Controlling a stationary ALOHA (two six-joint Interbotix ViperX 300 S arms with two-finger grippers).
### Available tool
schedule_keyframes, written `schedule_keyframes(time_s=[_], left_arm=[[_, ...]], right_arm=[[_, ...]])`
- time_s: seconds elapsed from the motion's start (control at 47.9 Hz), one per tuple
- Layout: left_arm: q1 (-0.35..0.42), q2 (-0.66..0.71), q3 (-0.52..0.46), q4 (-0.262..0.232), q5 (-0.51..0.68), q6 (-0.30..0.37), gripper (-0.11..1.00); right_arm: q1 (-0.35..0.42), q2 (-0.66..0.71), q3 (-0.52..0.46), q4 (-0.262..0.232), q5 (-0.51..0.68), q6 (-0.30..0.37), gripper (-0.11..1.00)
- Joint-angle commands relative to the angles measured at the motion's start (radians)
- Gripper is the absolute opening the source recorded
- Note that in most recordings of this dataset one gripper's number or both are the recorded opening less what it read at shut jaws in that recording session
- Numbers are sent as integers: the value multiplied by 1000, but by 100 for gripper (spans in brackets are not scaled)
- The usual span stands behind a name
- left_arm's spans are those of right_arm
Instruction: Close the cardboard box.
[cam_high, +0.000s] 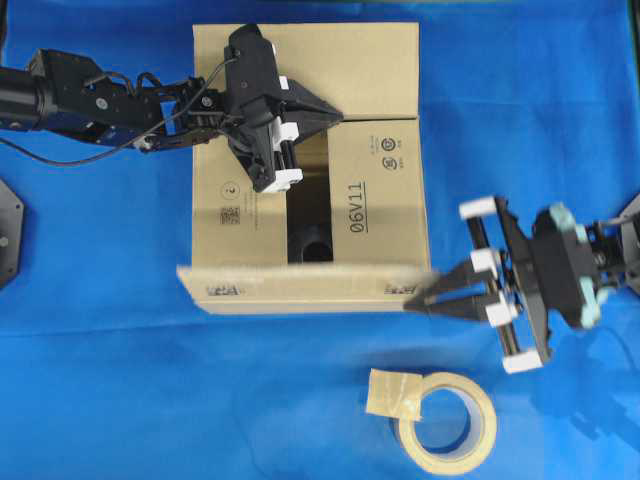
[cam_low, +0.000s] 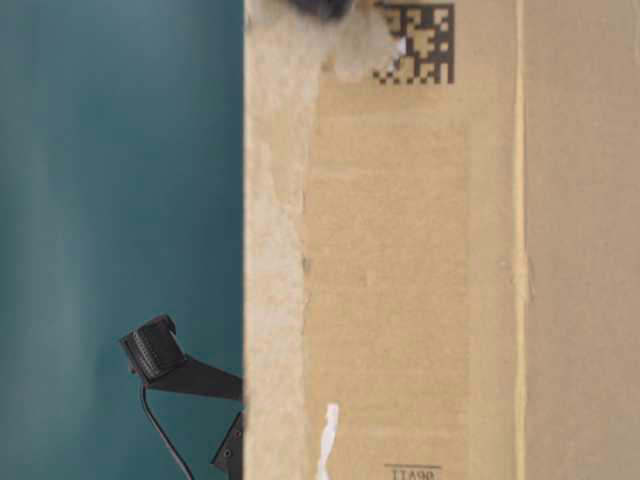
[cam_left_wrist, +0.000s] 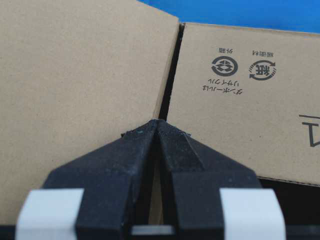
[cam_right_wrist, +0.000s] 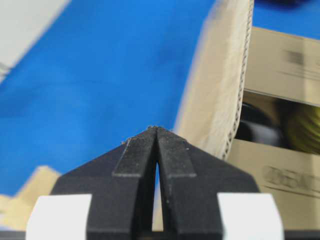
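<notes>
The cardboard box (cam_high: 385, 200) stands mid-table on the blue cloth. Its far flap (cam_high: 370, 65) lies folded outward. The two side flaps are down, with a dark gap (cam_high: 308, 215) between them. The near flap (cam_high: 300, 282) looks blurred and stands partly raised along the front edge. My left gripper (cam_high: 335, 115) is shut and empty, its tips (cam_left_wrist: 157, 122) over the seam between the far flap (cam_left_wrist: 80, 75) and the printed right flap (cam_left_wrist: 240, 100). My right gripper (cam_high: 410, 305) is shut, with the near flap's corrugated edge (cam_right_wrist: 220, 100) just right of its tips (cam_right_wrist: 156, 129).
A beige tape roll (cam_high: 447, 420) with a loose tape piece lies in front of the box. The table-level view is mostly filled by a box wall (cam_low: 440, 250), with a black arm part (cam_low: 160, 355) left of it. Blue cloth (cam_high: 100, 380) surrounds the box.
</notes>
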Motion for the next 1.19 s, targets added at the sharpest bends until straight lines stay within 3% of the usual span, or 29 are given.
schedule_keyframes(time_s=[0.0,0.292,0.585,0.835,1.169], left_arm=[[5,-17,-3,-2,3,-2,0],[3,-18,-3,-2,3,-2,0],[0,-18,-5,-2,3,-2,0],[-3,-29,-2,-2,9,0,0],[-26,-178,-21,-2,104,-8,0]], right_arm=[[-54,-21,-6,12,2,2,0],[-158,32,6,43,52,0,0],[-161,135,6,77,48,2,0],[-161,140,5,83,43,2,0],[-161,140,0,83,43,2,0]])
